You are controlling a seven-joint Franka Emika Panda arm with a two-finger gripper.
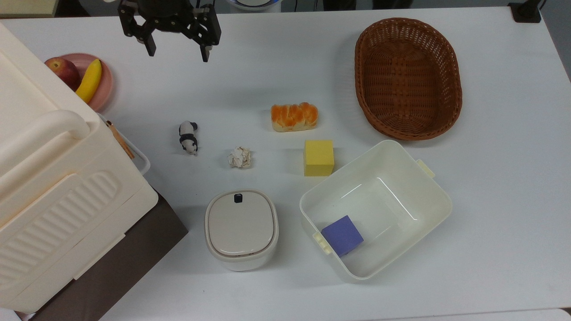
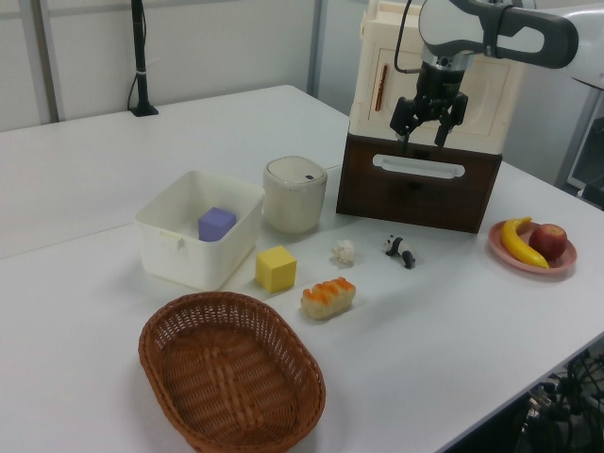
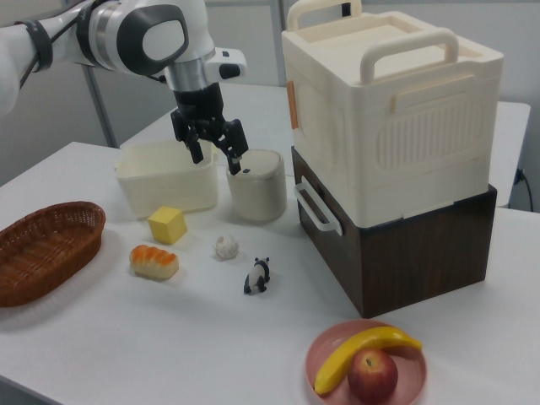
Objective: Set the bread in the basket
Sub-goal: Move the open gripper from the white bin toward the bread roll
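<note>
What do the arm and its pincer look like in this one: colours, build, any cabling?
The arm has rounded white shells with grey and black bands at the joints. A dark cable runs along its lower link in the left view. The pincer is all black: an angular linkage body ending in two slim straight fingers.

**Bread and basket on the white table**

A small loaf of bread (image 1: 294, 117) is seen lying flat on the white table. Its top is lumpy, shiny and orange-brown, and its sides are pale cream. The basket (image 1: 407, 78) is big, oval and woven, and reddish-brown with a thick rim. It is set upright with its open side up. In the top view the bread is found to the basket's left, not touching it.
</note>
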